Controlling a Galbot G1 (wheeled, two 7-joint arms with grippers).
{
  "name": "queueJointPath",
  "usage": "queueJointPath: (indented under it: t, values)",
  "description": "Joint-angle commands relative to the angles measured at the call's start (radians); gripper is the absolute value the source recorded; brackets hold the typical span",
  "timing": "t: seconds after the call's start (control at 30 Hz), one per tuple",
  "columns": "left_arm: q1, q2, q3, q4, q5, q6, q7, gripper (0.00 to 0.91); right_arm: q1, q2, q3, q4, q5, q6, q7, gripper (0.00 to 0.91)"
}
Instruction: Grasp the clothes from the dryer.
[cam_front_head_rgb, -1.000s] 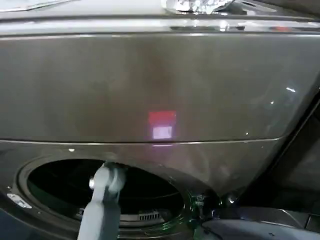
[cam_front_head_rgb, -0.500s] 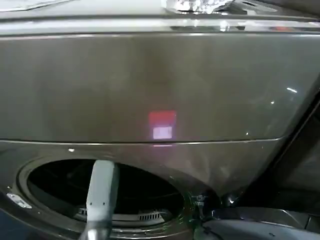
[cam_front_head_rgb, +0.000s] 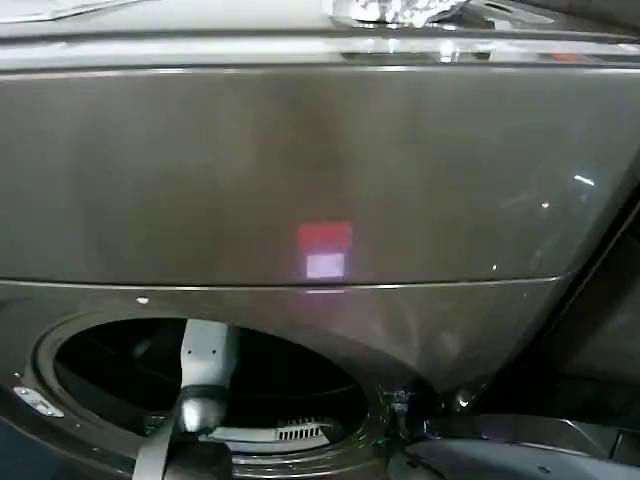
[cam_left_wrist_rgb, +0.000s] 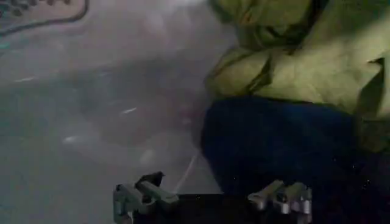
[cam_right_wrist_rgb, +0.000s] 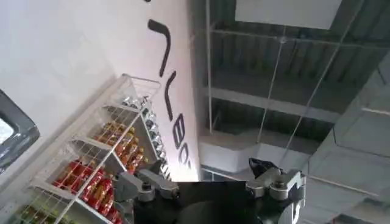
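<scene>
The dryer is a bronze-grey front-loader with a red light above a white label. Its round porthole stands open at the lower left. My left arm reaches through the porthole into the drum. Inside lie the clothes, a yellow-green piece resting against a dark navy piece. My left gripper is open just short of the navy piece, one finger at its edge. My right gripper is open and holds nothing, pointing up at the ceiling.
The drum's smooth grey wall lies beside the bundle. A silver-rimmed door shows at the lower right of the dryer. A white wire rack of drink cans stands against a wall near the right gripper.
My left arm has pushed further down and into the porthole; its pale forearm now reaches deeper into the drum. The dryer has not changed.
</scene>
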Motion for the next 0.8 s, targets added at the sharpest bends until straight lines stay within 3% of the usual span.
queueJointPath:
  t: [0.03, 0.37, 0.8]
  values:
    - [-0.056, -0.049, 0.009, 0.122, 0.016, 0.032, -0.037, 0.907, 0.005, 0.003, -0.008, 0.008, 0.001, 0.000, -0.002, 0.907]
    - [-0.072, -0.044, 0.105, 0.262, -0.026, 0.066, -0.083, 0.907, 0.002, 0.009, -0.012, 0.021, 0.017, 0.000, -0.008, 0.907]
    - [-0.037, -0.010, 0.098, 0.241, 0.073, 0.150, -0.086, 0.907, 0.003, 0.013, -0.024, 0.033, 0.021, 0.000, -0.007, 0.907]
